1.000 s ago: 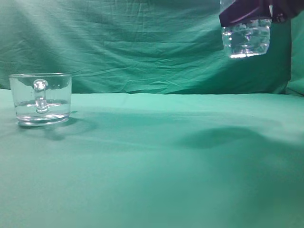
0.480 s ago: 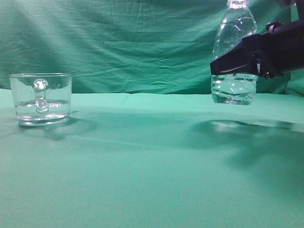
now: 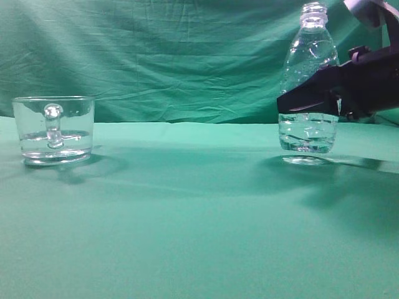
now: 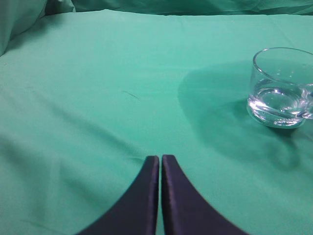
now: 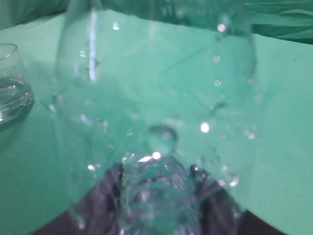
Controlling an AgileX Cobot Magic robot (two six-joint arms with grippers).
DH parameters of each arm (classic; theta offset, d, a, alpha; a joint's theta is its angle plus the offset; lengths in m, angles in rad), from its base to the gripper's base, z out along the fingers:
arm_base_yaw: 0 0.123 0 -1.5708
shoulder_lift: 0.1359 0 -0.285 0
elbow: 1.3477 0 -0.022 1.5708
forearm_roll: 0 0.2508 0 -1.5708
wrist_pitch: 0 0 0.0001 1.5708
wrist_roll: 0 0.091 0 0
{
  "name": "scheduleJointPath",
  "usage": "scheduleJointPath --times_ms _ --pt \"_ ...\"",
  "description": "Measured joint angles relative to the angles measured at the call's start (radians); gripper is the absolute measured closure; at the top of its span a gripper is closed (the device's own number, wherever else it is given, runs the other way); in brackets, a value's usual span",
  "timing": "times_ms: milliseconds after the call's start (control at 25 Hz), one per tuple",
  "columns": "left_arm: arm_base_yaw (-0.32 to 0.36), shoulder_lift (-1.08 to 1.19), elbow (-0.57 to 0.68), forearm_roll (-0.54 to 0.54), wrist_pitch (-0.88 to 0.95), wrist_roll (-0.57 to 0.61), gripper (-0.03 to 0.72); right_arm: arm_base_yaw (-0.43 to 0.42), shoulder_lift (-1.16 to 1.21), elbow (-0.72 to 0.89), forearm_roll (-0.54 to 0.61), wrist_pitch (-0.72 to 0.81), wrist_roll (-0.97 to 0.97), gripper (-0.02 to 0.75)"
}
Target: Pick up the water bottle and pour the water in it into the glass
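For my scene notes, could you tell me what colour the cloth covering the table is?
The cloth is plain green, unpatterned; the exterior view shows it best.

Water bottle (image 5: 156,112) blurred, perhaps edge-cropped.

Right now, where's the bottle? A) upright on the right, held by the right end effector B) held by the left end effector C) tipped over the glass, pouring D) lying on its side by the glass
A: the water bottle stands upright at the right, far from the glass, with the right end effector clamped around its body.
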Motion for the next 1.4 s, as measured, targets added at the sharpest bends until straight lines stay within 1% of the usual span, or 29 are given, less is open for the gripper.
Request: scheduleJointPath --times_ms 80,120,280,480,600,640,680,1000,1160,1240,1320,1400 --pt "0.000 0.000 0.000 0.000 0.000 0.000 0.688 0.000 0.000 0.000 -0.007 0.020 -0.004 0.437" --pt "0.000 0.000 0.000 0.000 0.000 0.000 0.688 0.000 0.000 0.000 -0.011 0.023 -0.004 0.395" --pt "0.000 0.000 0.000 0.000 0.000 0.000 0.688 0.000 0.000 0.000 -0.013 0.020 -0.004 0.281" --pt "0.000 0.000 0.000 0.000 0.000 0.000 0.688 0.000 -0.004 0.000 -0.013 0.011 0.081 0.095" --pt "0.000 0.000 0.000 0.000 0.000 0.000 0.688 0.000 -0.046 0.000 -0.017 0.011 0.130 0.094" --pt "0.000 0.000 0.000 0.000 0.000 0.000 0.688 0.000 -0.068 0.000 -0.017 0.011 0.138 0.051" --pt "0.000 0.000 0.000 0.000 0.000 0.000 0.688 0.000 -0.087 0.000 -0.019 0.011 0.144 0.068" --pt "0.000 0.000 0.000 0.000 0.000 0.000 0.688 0.000 -0.323 0.000 -0.032 0.014 0.199 0.068" --pt "0.000 0.000 0.000 0.000 0.000 0.000 0.688 0.000 -0.481 0.000 -0.039 0.074 0.287 0.068" --pt "0.000 0.000 0.000 0.000 0.000 0.000 0.688 0.000 -0.573 0.000 -0.054 0.122 0.371 0.233" --pt "0.000 0.000 0.000 0.000 0.000 0.000 0.688 0.000 -0.664 0.000 -0.094 0.166 0.454 0.406" --pt "0.000 0.000 0.000 0.000 0.000 0.000 0.688 0.000 -0.763 0.000 -0.143 0.182 0.505 0.603"
